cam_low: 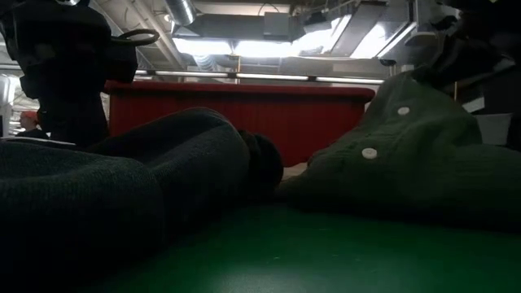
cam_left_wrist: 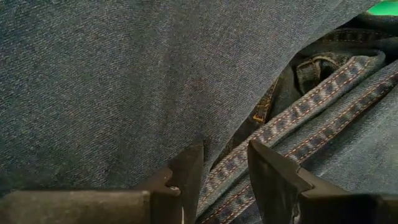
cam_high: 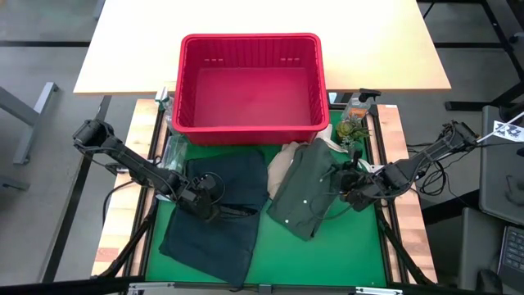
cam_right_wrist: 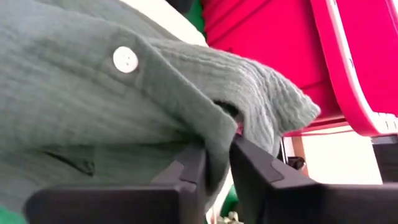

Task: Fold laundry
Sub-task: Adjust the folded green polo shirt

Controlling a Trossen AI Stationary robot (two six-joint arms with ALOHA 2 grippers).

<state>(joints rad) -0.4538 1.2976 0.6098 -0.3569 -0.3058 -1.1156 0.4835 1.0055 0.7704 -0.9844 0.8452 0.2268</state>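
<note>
Now, on the left: left gripper [cam_high: 201, 197] low on the jeans [cam_high: 214, 233], which lie spread on the green mat [cam_high: 327, 254] in front of the basket [cam_high: 250, 131]. Jaws apart above the stitched seam, denim filling the gap between them as seen from the left wrist. Judging by the heavy, doubled cloth there, best to grip firmly and lift only enough to clear the layer beneath, then carry the seam straight across so the fold lands square. Avoid dragging; thick denim probably pulls the whole piece along and skews it.

Next, in the middle: tan top [cam_high: 282, 162] peeking out between jeans and shirt [cam_high: 303, 201], touching the shirt's edge. Worth watching that neither fold snags it.

Then, on the right: right gripper [cam_high: 350, 184] at the near-basket side of the olive shirt, pinching a thin edge of the crinkled cloth, fingers nearly together with fabric between them. Shirt bunched and humped, buttons up, lying just beside the jeans. Likely a light, slippery hold, so move slowly, pull the edge outward to flatten the hump first, and only afterwards fold across. Steer clear of the basket wall close behind.
</note>
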